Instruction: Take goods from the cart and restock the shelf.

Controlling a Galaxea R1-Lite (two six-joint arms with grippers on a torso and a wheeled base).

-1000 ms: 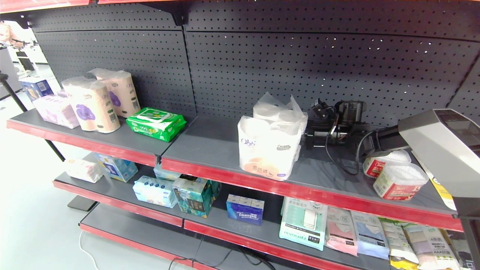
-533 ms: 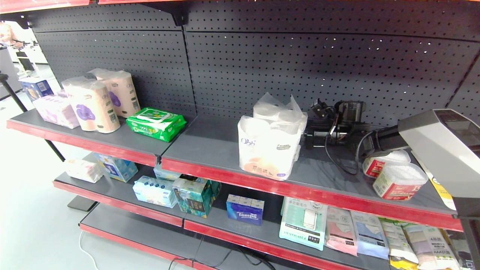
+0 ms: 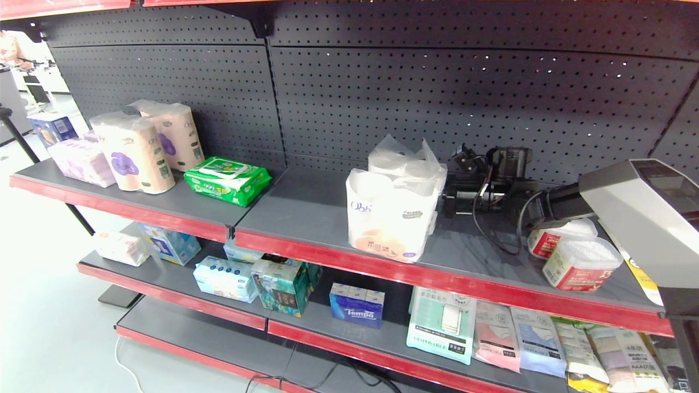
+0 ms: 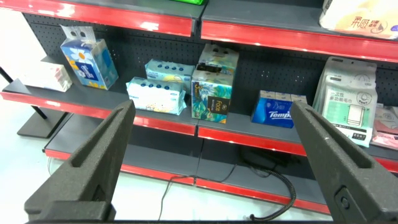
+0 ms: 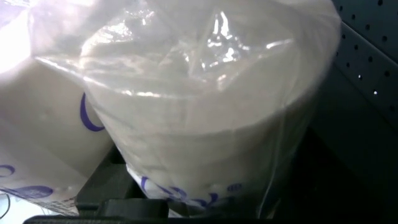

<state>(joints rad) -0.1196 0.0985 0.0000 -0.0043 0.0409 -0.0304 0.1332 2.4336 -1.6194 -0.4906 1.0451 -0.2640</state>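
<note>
A white toilet-paper pack (image 3: 390, 213) in clear plastic stands upright on the upper shelf (image 3: 306, 210), close to its red front edge. My right gripper (image 3: 450, 194) is right behind the pack, over the shelf; the pack hides its tip. In the right wrist view the wrapped pack (image 5: 199, 112) sits very close to the camera. My left gripper (image 4: 212, 109) is open and holds nothing. It hangs low in front of the lower shelves.
Peach toilet-roll packs (image 3: 134, 153) and a green wipes pack (image 3: 228, 179) stand on the upper shelf's left part, and cotton-swab tubs (image 3: 581, 263) on its right. Tissue boxes (image 4: 214, 81) and a blue tissue pack (image 3: 357, 305) fill the lower shelf. A cable (image 4: 249, 180) lies on the floor.
</note>
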